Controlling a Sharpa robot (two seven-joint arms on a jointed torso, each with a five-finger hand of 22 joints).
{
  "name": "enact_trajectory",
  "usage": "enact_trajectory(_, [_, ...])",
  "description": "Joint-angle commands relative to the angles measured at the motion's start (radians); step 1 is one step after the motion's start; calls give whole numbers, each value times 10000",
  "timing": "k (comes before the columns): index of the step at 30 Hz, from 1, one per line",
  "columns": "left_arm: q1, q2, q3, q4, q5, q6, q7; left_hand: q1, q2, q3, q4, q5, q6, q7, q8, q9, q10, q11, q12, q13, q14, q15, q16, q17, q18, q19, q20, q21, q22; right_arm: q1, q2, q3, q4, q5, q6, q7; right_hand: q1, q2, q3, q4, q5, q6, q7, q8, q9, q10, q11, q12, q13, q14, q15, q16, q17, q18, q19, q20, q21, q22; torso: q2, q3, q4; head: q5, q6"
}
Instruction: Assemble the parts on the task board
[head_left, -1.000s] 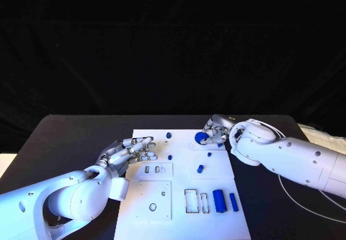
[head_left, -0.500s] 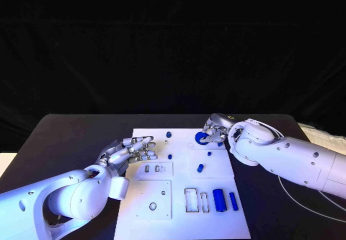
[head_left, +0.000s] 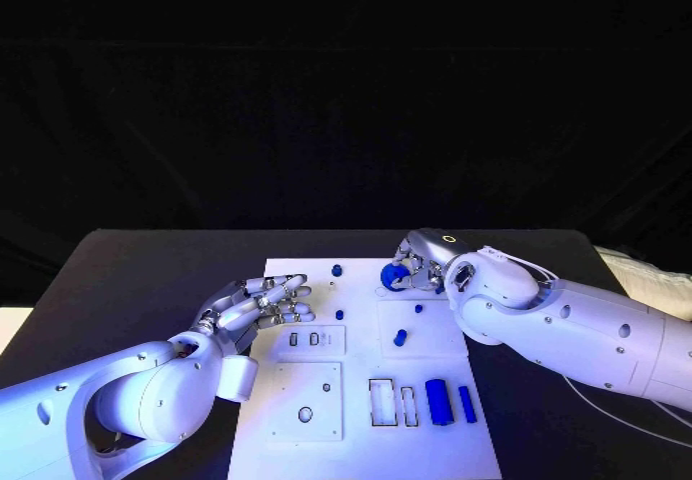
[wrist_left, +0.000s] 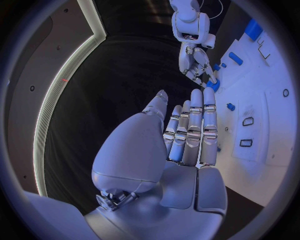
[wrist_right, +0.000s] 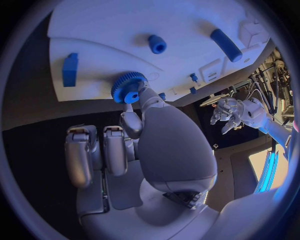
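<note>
The right robot hand pinches a blue gear over the far edge of the task board. The left robot hand hovers empty, fingers spread, beside the board's left edge.

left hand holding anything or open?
Open: the silver left hand holds nothing, fingers extended beside the white task board.

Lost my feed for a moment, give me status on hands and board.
Right hand holds blue gear at task board far edge. Left hand open, hovering at board's left side. Nothing obstructing.
</note>
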Motion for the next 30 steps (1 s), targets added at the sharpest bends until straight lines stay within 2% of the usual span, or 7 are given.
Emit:
enact_trajectory(1, [7,29,5,6,9,274,-10,64,30,-5,-42,-15,-23,19,-67,-7,16,-9,-70,-13,-70,9,-68,19,94,-72,8,55,19,-2,83,5,256,-596,-306,-83,237,417,68,59,130,222,-198,-106,74,35,-67,-65,-14,736,-25,31,1094,-204,548,-68,56,1913,2,-17,34,-9,40])
enact_trajectory(6, [7,32,4,3,9,285,-30,64,30,-5,-42,-15,-23,19,-67,-7,16,-9,-70,-13,-70,9,-68,19,94,-72,8,55,19,17,365,4,434,-521,-330,-25,125,375,170,109,258,186,-183,-172,57,30,-57,-112,-6,733,-12,23,1085,-205,549,-58,57,1918,2,-24,23,47,31])
enact_trajectory(11, [8,45,4,7,9,298,-48,37,52,-2,-30,-18,-27,24,-73,-8,14,-4,-79,-14,-72,14,-76,32,91,-79,10,61,23,39,823,-2,375,-591,-304,94,129,359,258,93,275,147,-170,-221,43,11,-49,-174,-25,731,-4,16,1077,-203,542,-51,54,1909,9,-24,31,94,77])
enact_trajectory(17, [8,53,4,6,9,306,-57,35,53,-2,-29,-19,-27,25,-74,-8,14,-4,-79,-14,-72,14,-76,32,91,-80,10,61,23,40,1279,-24,113,-581,-275,228,122,348,280,91,273,131,-161,-239,38,9,-43,-179,-20,729,0,10,1069,-201,538,-49,52,1905,15,-18,32,139,19])
enact_trajectory(23, [8,55,4,1,9,300,-63,23,60,-2,-23,-20,-29,26,-76,-8,13,-2,-83,-14,-72,16,-79,38,90,-83,11,64,24,23,1733,-117,-342,-461,-254,414,117,342,319,86,274,110,-149,-264,30,1,-34,-198,-22,727,6,3,1058,-200,535,-44,50,1901,15,-4,5,177,40])
enact_trajectory(30, [9,55,4,8,9,308,-81,23,60,-2,-23,-20,-29,26,-76,-8,13,-2,-83,-14,-72,16,-79,38,90,-83,11,64,24,19,2046,-177,-696,-369,-312,420,81,306,403,80,262,37,-109,-338,6,-35,-3,-294,-58,717,30,-27,1011,-191,506,-27,35,1863,20,-1,8,196,8])
